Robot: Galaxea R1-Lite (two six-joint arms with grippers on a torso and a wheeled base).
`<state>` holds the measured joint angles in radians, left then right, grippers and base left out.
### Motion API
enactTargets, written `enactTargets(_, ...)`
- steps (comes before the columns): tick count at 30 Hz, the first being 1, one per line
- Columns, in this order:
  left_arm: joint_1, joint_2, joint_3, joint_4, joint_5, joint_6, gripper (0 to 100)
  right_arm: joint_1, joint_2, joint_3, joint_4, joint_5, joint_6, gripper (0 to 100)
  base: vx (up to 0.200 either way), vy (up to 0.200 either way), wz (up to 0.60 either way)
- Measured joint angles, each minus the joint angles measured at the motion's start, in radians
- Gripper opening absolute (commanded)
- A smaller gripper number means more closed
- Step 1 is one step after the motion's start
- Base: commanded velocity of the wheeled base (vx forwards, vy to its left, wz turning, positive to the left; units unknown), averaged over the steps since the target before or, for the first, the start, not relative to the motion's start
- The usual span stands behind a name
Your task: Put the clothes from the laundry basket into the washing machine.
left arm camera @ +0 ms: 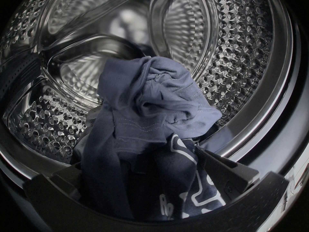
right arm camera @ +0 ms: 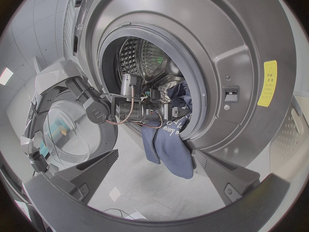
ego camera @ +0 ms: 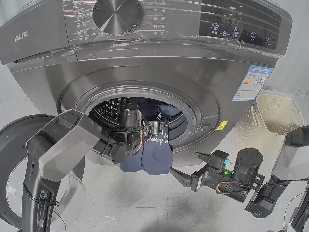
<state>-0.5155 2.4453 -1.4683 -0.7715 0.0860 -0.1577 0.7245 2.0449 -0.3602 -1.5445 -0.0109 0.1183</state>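
The grey washing machine (ego camera: 206, 91) stands with its round opening uncovered. A navy garment with white print (ego camera: 156, 155) hangs over the lower rim, half inside the drum (left arm camera: 241, 49) and half down the front. My left gripper (ego camera: 161, 124) is at the mouth of the drum, open, with the bunched navy garment (left arm camera: 154, 107) lying between its spread fingers (left arm camera: 225, 174). My right gripper (ego camera: 182, 161) hangs open and holds nothing, low in front of the machine, just right of the garment's hanging end (right arm camera: 170, 149). The cream laundry basket (ego camera: 276, 120) stands to the machine's right.
The machine's glass door (ego camera: 13, 165) is swung wide open on the left, beside my left arm. Bare grey floor (ego camera: 138, 203) lies in front of the machine. The laundry basket's perforated wall (right arm camera: 289, 136) is close to my right arm.
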Motion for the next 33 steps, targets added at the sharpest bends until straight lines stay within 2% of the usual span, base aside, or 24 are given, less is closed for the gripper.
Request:
enactTargets(1,0.000,0.001,0.001,0.000,-0.001,0.001,0,0.000,0.000,0.000,0.000,0.000,0.000,100,0.000,0.000,0.00)
enactTargets(7,0.007,0.034,-0.048,0.010,-0.003,0.022,0,0.001,0.001,-0.003,0.000,0.000,0.000,100,0.000,0.000,0.00)
enactTargets(14,0.040,0.057,-0.138,0.040,0.004,0.020,0,0.001,0.001,-0.006,0.000,0.000,0.000,100,0.000,0.000,0.00)
enactTargets(27,0.064,0.119,-0.491,0.014,0.098,-0.043,0,0.001,0.001,-0.010,0.000,0.001,0.000,100,0.000,0.000,0.00)
enactTargets(28,0.065,0.125,-0.502,0.009,0.101,-0.046,100,0.001,0.001,-0.011,0.000,0.001,0.000,100,0.000,0.000,0.00)
enactTargets(33,0.064,0.143,-0.523,0.001,0.106,-0.051,100,0.001,0.001,-0.010,0.000,0.001,0.000,100,0.000,0.000,0.00)
